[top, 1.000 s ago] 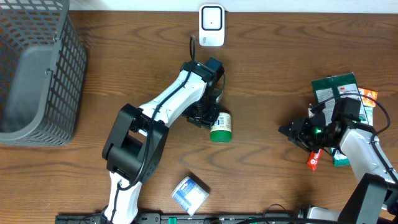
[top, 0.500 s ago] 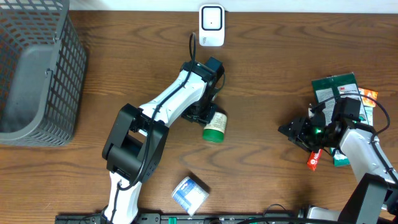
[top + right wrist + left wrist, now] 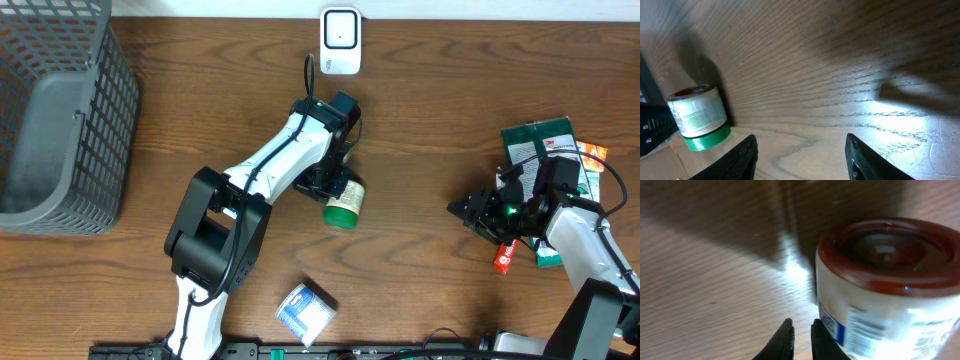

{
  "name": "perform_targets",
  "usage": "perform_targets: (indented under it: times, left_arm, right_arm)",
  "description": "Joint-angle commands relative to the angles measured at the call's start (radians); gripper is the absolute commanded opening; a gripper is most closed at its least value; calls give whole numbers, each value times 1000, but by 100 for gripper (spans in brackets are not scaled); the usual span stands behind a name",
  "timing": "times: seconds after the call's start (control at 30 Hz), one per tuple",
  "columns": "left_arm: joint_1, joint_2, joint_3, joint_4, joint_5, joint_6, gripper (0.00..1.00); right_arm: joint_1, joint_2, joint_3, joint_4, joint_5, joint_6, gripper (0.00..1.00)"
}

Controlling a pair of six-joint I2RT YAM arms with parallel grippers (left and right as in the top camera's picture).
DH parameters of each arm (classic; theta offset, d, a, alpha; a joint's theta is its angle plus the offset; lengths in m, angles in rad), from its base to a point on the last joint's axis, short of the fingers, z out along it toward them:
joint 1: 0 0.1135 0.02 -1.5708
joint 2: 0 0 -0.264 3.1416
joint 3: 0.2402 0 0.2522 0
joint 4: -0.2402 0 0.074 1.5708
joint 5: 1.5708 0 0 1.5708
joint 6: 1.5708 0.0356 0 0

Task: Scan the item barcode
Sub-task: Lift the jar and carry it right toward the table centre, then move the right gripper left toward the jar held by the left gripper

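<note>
The jar (image 3: 345,203) lies on its side on the worktop (image 3: 450,120), out in front of the scanner (image 3: 340,40). The left jaws are nearly closed and empty beside it, probably to roll its barcode round. The right jaws hang open and empty, far right of the scanner.

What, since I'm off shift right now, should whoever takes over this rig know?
Left claw: shut and empty, right beside the base end of the green-lidded jar, not gripping it.
Right claw: open and empty, over the table near the packets.
The jar lies on its side, its barcode showing on the label. The white scanner stands at the far edge.
Done: jar not yet picked up.
Left: grasp the jar, present its barcode to the scanner.
</note>
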Motion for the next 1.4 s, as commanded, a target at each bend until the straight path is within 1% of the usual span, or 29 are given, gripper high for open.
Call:
perform_targets:
  times: [0.0, 0.3, 0.4, 0.5, 0.63, 0.8, 0.97, 1.2, 1.37]
  left_arm:
    - [0, 4, -3, 0, 78, -5, 15]
    - [0, 4, -3, 11, 77, -5, 15]
    - [0, 4, -2, 28, 78, -5, 10]
    - [0, 4, -2, 30, 80, -5, 9]
    - [0, 4, -2, 27, 145, -5, 8]
    - [0, 4, -2, 27, 171, -5, 8]
    - [0, 4, -2, 27, 171, -5, 8]
    - [0, 4, -2, 27, 172, -5, 8]
    - [0, 4, -2, 27, 203, -5, 8]
  right_arm:
    - [11, 5, 5, 0, -3, -15, 54]
    - [11, 5, 5, 0, 31, -18, 56]
    - [11, 5, 5, -1, 29, -28, 57]
    - [23, 5, 5, -2, 27, -43, 57]
    - [43, 5, 5, -5, 27, -43, 58]
    - [95, 5, 5, -3, 27, -43, 58]
    - [166, 5, -3, 0, 32, -42, 55]
    - [275, 5, -26, 40, 76, 19, 55]
    - [362, 5, -62, 131, 90, 143, 55]
